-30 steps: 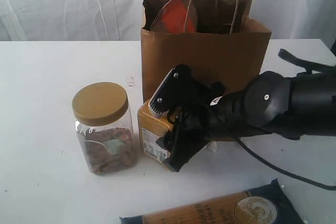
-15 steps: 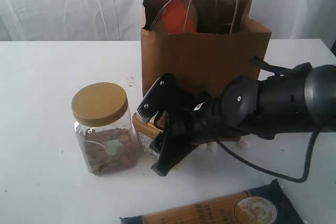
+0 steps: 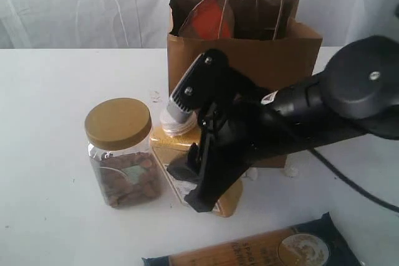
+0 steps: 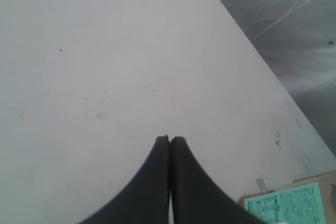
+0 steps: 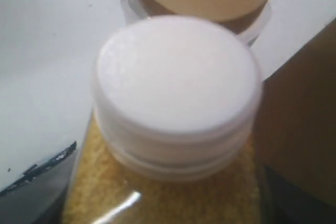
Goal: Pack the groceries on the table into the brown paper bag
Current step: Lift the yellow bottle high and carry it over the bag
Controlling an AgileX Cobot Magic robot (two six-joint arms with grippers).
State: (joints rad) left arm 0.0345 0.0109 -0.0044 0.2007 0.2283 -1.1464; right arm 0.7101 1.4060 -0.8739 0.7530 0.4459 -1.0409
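Brown kraft dominates. Exterior view: the bag [image 3: 249, 70] stands upright at 12 o'clock on the table [image 3: 50, 91], with the pouch [image 3: 209, 20] poking out of its mouth. Just in front, the right gripper [image 3: 194, 147] has its jaws clamped on the bottle [image 3: 171, 144], one finger on either side. The bottle is tilted, cap [image 3: 176, 119] toward 10 o'clock. Cannot tell if its base is clear of the table. The jar [image 3: 121, 154] stands upright just beside it at 9 o'clock. The packet [image 3: 262, 250] lies flat at 6 o'clock, cut by the frame. White bits [image 3: 290, 171] lie at the bag's foot.

Left wrist view: the left gripper [image 4: 169, 141] has its jaws pressed together on nothing, over bare table. A teal label [image 4: 286, 205] shows at the frame corner; cannot tell which grocery.

Right wrist view: the cap fills the frame, yellow grains below it. Dark fingers [image 5: 37, 192] flank the bottle's body. The jar sits beyond it, and the bag wall is close alongside.

Step in hand, as I read it: bottle grasped, on its way to the bag. The next move needs a lift above the rim, a carry toward 12 o'clock clear of the handles and pouch, then a lowering and release.

Count: one bag, one pouch, one bottle, one jar, one packet, two grippers, about three white bits.
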